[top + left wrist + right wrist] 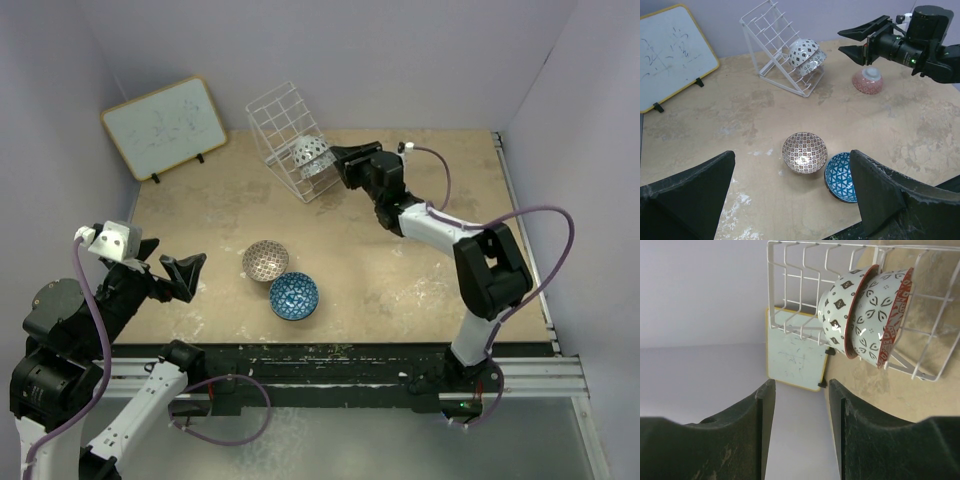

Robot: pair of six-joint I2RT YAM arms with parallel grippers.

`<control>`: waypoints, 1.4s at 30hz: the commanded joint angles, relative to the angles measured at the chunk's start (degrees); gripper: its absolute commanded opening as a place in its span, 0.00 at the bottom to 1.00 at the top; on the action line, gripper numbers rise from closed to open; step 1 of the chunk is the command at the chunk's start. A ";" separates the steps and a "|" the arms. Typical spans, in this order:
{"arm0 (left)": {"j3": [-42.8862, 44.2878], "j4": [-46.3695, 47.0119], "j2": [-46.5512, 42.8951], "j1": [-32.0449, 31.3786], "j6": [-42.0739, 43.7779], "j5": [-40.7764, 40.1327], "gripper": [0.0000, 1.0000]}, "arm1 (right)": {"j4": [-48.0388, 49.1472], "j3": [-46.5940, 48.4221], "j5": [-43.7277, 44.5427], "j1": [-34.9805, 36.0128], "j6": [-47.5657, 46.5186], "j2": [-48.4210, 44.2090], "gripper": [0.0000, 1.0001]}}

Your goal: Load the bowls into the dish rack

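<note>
Right gripper (338, 162), half open and empty, is hovering just beside the rack (275, 115), where two bowls (312, 152) are sitting. Left gripper (170, 258), spread wide, is facing the brown bowl (266, 260); it should be pinching one rim, clear of the adjacent blue bowl (294, 295).

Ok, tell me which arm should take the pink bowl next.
Right. The right gripper hangs open and empty close by the pink bowl and the dish rack; the left gripper sits far from both.
</note>
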 commanded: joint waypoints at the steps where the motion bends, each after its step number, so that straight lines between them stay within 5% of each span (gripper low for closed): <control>1: 0.30 2.56 0.78 0.32 -0.62 -0.03 0.99 | -6.53 -1.03 1.79 -0.19 -11.00 -6.68 0.50; 16: 1.82 3.91 2.91 0.32 -1.04 -0.71 0.99 | -32.18 1.28 6.17 -0.24 -42.04 -15.69 0.59; 28: 2.68 3.76 3.54 0.37 -1.32 -1.36 0.99 | -36.09 4.17 5.99 -2.54 -48.88 -12.18 0.61; 42: 2.63 7.12 10.54 0.39 -4.98 -0.21 0.99 | -39.25 1.96 -5.26 -2.02 -55.80 -17.78 0.61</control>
